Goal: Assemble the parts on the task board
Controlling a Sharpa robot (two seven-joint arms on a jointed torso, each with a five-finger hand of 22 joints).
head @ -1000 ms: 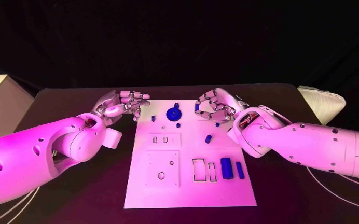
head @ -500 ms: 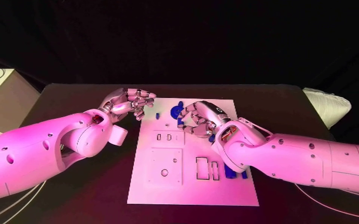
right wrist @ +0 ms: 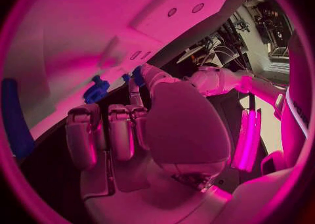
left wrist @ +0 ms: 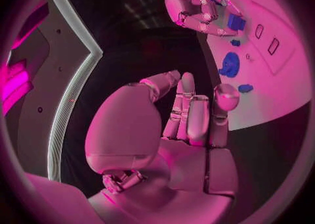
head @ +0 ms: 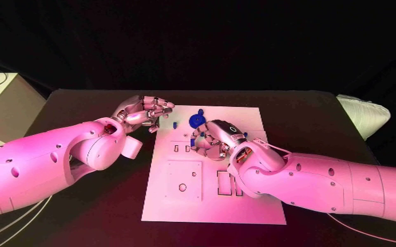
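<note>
1. While the board (head: 216, 201) lies flat on the tabletop (head: 313, 110), the right hand (head: 213, 139) is held low over its upper middle, just beside the round blue part (head: 196, 120), which suggests a small piece already held is being carried there
2. The right hand's fingers (right wrist: 121, 129) are seen curled inward; a small blue piece (head: 194, 142) shows at their tips in the head view, and it is pinched there
3. The left hand (head: 143, 112) is kept off the board's upper left corner, fingers (left wrist: 190, 113) drawn together and bent, with nothing seen in them; it is judged to be parked clear of the work
4. A small blue peg (head: 175, 124) is seen near the board's left edge, between the left hand and the round part
5. From the left wrist, the round part (left wrist: 229, 64) and a little piece (left wrist: 244, 88) beside it are shown unobstructed, along with the right hand (left wrist: 197, 6) holding another blue piece (left wrist: 235, 22), which the head view partly hides
6. From the right wrist, a long blue bar (right wrist: 16, 116) on the board is shown, which the right arm covers in the head view
</note>
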